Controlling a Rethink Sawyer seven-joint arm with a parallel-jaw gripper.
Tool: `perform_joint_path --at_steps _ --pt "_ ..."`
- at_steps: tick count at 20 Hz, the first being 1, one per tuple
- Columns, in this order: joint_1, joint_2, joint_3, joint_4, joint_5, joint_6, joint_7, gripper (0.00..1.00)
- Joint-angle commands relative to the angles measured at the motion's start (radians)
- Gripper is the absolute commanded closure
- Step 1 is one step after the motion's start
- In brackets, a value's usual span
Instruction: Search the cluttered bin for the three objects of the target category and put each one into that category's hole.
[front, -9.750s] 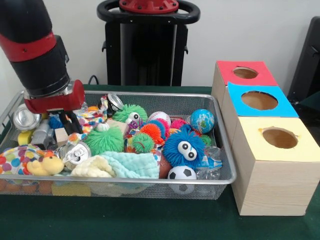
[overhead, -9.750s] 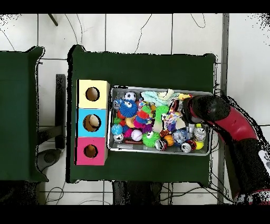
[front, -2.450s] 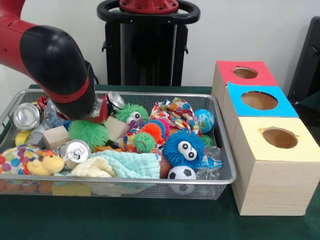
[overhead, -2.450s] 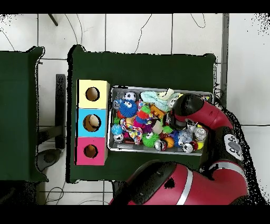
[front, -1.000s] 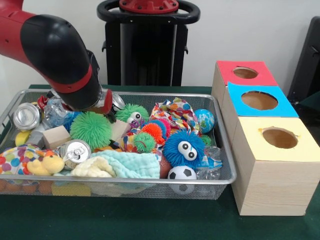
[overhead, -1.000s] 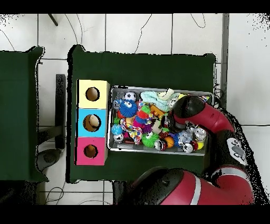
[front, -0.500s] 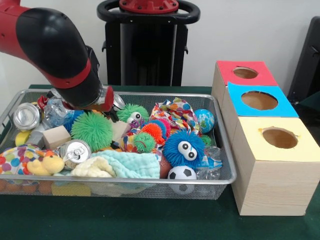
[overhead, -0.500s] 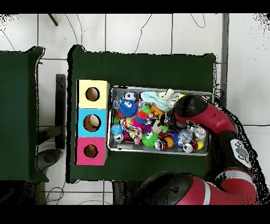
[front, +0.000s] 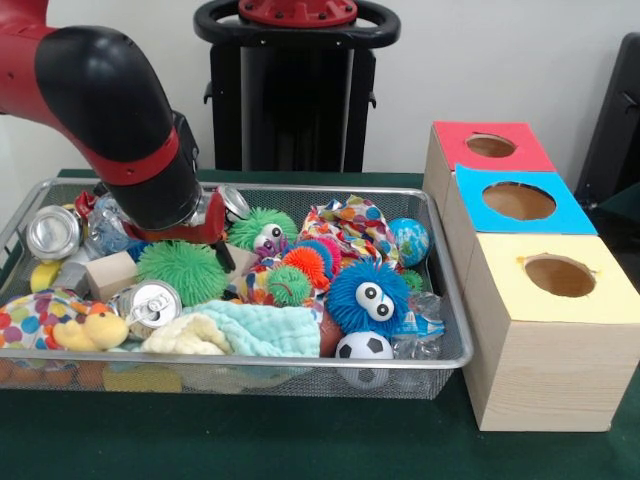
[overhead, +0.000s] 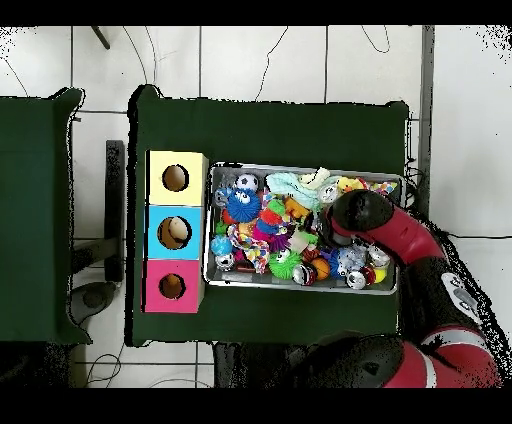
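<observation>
The wire bin (front: 250, 362) is packed with toys. My gripper (front: 213, 244) is down inside its left half, mostly hidden under the red and black wrist (front: 150, 170). It stands just behind a green spiky ball (front: 183, 270) and beside a green furry ball with eyes (front: 262, 228). Drink cans lie nearby (front: 52, 233), (front: 150, 302), (front: 232, 202). Three boxes with round holes stand right of the bin: red (front: 490, 146), blue (front: 518, 200) and yellow (front: 560, 275). From overhead the arm's end (overhead: 352, 215) covers the bin's (overhead: 300, 168) right part.
A blue furry ball with eyes (front: 367, 295), a soccer ball (front: 363, 347), a globe ball (front: 404, 240), a patterned cloth (front: 345, 222), a pale folded cloth (front: 250, 330), a wooden block (front: 110, 272) and a yellow duck plush (front: 92, 328) fill the bin. The boxes stand against the bin's right wall.
The arm came from the bin's left end toward its middle. In the last half second the wrist dropped a little and the green spiky ball sank slightly.
</observation>
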Motion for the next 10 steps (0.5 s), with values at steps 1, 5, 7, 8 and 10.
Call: perform_joint_path --at_steps 1,5,7,8,10 --pt "-0.015 0.039 0.144 0.068 -0.033 -0.076 -0.037 0.00" --pt "-0.017 0.058 0.144 0.059 -0.046 -0.063 -0.036 0.00" --pt "-0.006 0.067 0.126 0.053 -0.056 -0.022 -0.031 0.00" --pt "0.006 0.072 0.110 0.040 -0.063 0.014 -0.023 0.00" --pt "0.012 0.072 0.100 0.043 -0.069 0.026 -0.016 0.00"
